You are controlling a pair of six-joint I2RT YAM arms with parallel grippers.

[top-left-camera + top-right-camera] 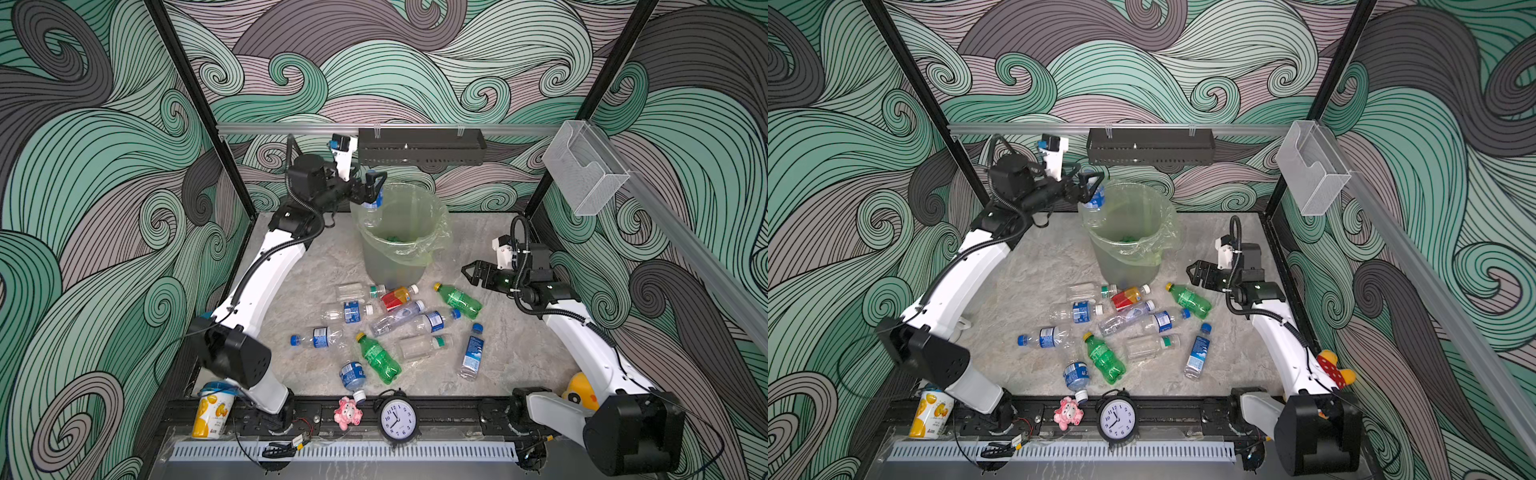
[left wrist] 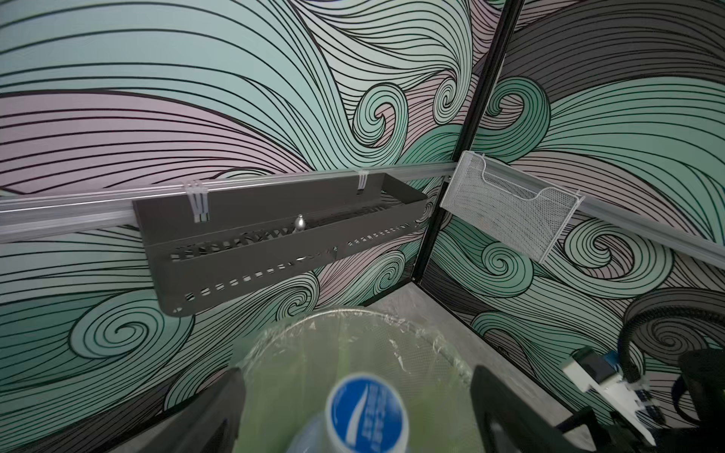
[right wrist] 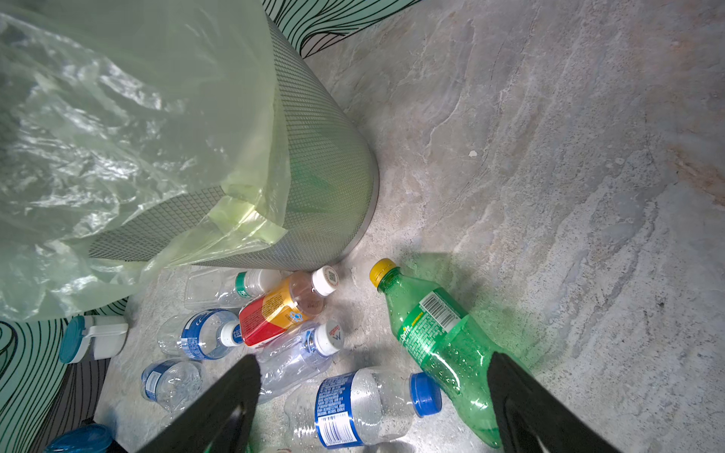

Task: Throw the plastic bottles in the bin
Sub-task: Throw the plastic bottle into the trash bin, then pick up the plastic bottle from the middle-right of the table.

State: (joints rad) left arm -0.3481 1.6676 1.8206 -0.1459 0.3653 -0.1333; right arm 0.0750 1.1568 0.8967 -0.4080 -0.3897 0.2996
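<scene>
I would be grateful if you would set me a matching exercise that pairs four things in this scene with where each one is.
Things:
1 left gripper
2 right gripper
3 alarm clock
4 red-orange labelled bottle

Places:
A lying on the table at the foot of the bin
B on the front rail, beside the pink plush pig
C at the bin's rim, open around a blue-capped bottle
D hovering near a yellow-capped green bottle

Pairs: 1-C; 2-D; 3-B; 4-A

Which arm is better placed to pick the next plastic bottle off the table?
Right. The right gripper hangs open over the green yellow-capped plastic bottle; the left gripper is up at the round grey bag-lined bin.
</scene>
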